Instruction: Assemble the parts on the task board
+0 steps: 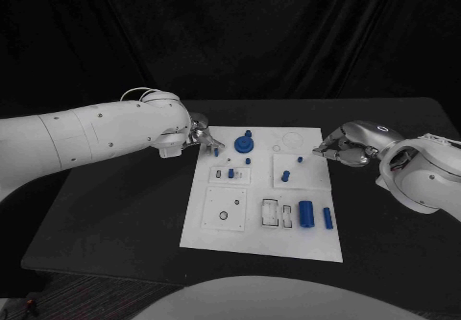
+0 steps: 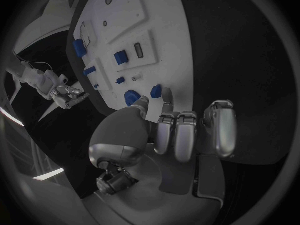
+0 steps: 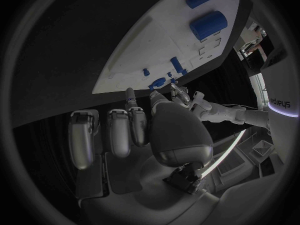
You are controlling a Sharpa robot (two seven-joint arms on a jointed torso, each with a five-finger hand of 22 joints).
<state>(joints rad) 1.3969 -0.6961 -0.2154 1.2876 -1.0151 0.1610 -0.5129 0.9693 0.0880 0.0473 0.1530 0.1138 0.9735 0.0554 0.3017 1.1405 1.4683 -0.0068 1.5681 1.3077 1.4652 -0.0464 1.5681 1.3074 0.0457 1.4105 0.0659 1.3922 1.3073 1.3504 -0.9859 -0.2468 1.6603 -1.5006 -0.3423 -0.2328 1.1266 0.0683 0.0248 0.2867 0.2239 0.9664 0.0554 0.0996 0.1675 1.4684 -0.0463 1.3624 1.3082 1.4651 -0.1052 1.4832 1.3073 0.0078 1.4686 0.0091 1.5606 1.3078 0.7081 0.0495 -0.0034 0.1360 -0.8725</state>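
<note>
The white task board (image 1: 259,200) lies in the middle of the black table. My left hand (image 1: 199,137) hovers at its far left corner, fingertips (image 2: 167,105) just short of a small blue peg (image 1: 216,151) (image 2: 156,91) standing on the board; nothing sits between thumb and fingers. A round blue gear-like part (image 1: 245,142) (image 2: 132,97) stands beside it. My right hand (image 1: 344,148) hangs at the board's right edge, fingers (image 3: 119,130) side by side and empty, near a blue peg (image 1: 300,159).
More blue pegs (image 1: 248,161) (image 1: 285,176) (image 1: 230,173) stand mid-board. A thick blue cylinder (image 1: 306,213) (image 3: 208,25) and a slimmer one (image 1: 328,218) lie near the front right, beside outlined slots (image 1: 276,213). Bare black table surrounds the board.
</note>
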